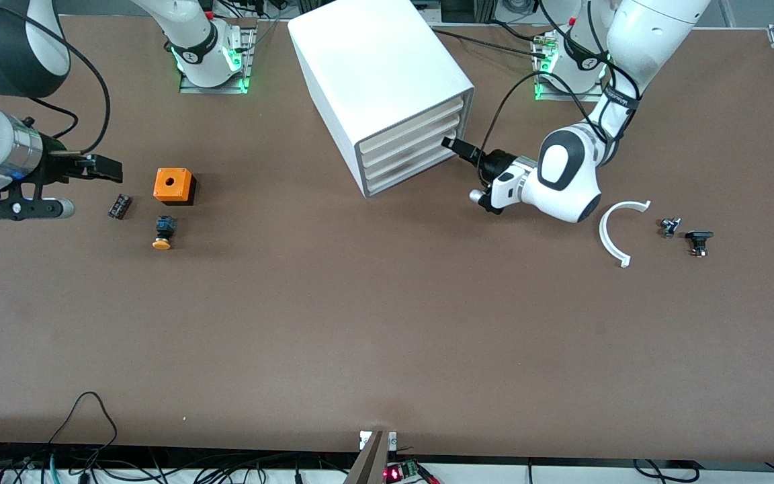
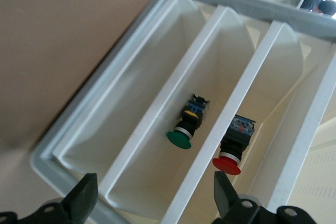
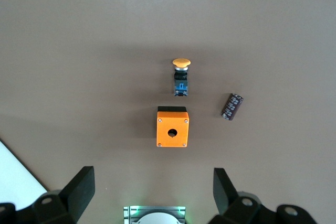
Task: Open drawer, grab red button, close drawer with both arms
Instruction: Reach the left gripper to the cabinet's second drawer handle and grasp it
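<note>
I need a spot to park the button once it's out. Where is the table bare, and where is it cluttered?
Bare: the wide stretch of table nearer the front camera than the cabinet. Crowded: around the orange box and yellow-capped button at the right arm's end, and the white arc at the left arm's end.

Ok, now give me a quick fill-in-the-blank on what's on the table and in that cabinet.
1. The yellow-capped button lies on the table beside the orange ___.
2. Inside the cabinet, the compartment next to the red-capped button holds a button with a ___ cap.
3. The open claw at the cabinet's drawer fronts belongs to the ___ arm.

Missing words: box; green; left
</note>
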`<action>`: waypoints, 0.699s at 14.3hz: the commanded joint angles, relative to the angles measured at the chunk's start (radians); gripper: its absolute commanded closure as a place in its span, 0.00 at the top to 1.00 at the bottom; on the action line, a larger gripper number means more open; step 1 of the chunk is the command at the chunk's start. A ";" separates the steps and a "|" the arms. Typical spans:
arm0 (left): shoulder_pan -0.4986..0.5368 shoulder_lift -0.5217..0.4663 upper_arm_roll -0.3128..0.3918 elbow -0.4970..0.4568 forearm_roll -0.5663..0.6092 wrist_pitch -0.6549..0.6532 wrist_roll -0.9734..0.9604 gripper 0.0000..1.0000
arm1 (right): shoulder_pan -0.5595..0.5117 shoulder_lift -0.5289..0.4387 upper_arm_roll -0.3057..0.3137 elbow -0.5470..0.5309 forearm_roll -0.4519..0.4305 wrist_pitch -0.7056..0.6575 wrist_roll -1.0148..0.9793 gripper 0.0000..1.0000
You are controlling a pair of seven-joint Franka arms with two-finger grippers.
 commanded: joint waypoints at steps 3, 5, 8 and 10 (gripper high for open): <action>-0.023 -0.017 -0.027 -0.036 -0.032 0.008 0.029 0.82 | 0.001 -0.005 -0.005 0.030 0.027 -0.024 -0.001 1.00; -0.024 -0.017 -0.051 -0.039 -0.041 0.009 0.028 0.76 | 0.000 -0.005 -0.005 0.030 0.027 -0.016 -0.012 1.00; -0.024 -0.017 -0.064 -0.050 -0.060 0.009 0.031 0.40 | -0.011 -0.005 -0.010 0.030 0.056 -0.010 -0.012 1.00; -0.023 -0.017 -0.064 -0.048 -0.060 0.009 0.029 0.00 | -0.005 -0.002 -0.010 0.030 0.086 -0.012 0.004 1.00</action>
